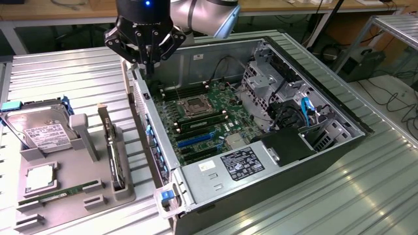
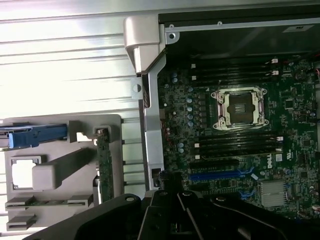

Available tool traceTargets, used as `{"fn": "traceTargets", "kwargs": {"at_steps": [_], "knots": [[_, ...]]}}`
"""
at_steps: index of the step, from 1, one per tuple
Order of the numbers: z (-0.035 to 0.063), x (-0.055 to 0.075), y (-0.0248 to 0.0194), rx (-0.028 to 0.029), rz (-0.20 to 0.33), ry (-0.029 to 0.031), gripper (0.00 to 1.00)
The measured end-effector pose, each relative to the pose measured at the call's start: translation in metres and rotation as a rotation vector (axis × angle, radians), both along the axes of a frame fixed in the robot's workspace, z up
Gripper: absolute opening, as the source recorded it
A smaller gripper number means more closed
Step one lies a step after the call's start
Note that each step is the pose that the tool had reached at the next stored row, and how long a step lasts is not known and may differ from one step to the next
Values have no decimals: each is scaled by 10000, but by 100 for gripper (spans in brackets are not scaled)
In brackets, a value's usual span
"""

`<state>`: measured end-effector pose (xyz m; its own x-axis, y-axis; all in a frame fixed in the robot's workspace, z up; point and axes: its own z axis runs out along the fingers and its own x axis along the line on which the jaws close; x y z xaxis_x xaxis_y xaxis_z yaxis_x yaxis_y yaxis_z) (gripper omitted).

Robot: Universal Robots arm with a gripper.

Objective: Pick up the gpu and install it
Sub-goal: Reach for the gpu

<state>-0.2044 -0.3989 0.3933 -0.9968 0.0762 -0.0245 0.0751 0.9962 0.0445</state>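
Progress is at the very start: the gpu stands on edge in a slot of the grey parts tray. The tray sits on the table just beside the open computer case, on the exterior view's left. Nothing grips the card. The claw is clenched on nothing and hovers over the case's rear wall near a far corner, well apart from the gpu. On the motherboard the long blue expansion slot lies bare. By my judgement, both lifting the card and seating it are left to do.

Count: one gpu, one hard drive, one processor chip and one green memory stick, all in the one tray. There is one case with one motherboard, whose one processor socket is empty, and one claw.
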Motion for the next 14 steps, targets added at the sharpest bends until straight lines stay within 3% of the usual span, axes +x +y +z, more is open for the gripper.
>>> {"fn": "traceTargets", "kwargs": {"at_steps": [14], "knots": [[0, -61, 0, 0, 0, 0, 11]]}}
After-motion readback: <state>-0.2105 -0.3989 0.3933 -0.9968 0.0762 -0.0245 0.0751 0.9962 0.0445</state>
